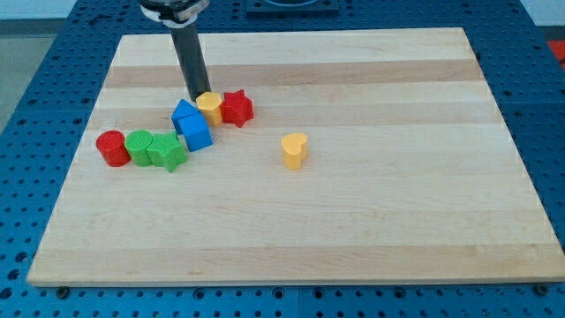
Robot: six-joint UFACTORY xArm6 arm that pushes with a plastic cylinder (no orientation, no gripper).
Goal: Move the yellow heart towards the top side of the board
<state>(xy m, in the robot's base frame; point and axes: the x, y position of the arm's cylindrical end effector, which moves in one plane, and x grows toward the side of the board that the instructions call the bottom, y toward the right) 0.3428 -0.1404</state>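
The yellow heart (294, 149) stands alone near the middle of the wooden board (353, 221). My tip (199, 96) is up and to the view's left of it, well apart from it. The tip rests at the top edge of a cluster, touching or nearly touching a second yellow block (210, 106) and the blue blocks (192, 124). A red star (237, 108) sits just right of that yellow block.
A row at the view's left holds a red cylinder (112, 147), a green cylinder (139, 146) and a green star (168, 152), next to the blue blocks. The board lies on a blue perforated table (35, 115).
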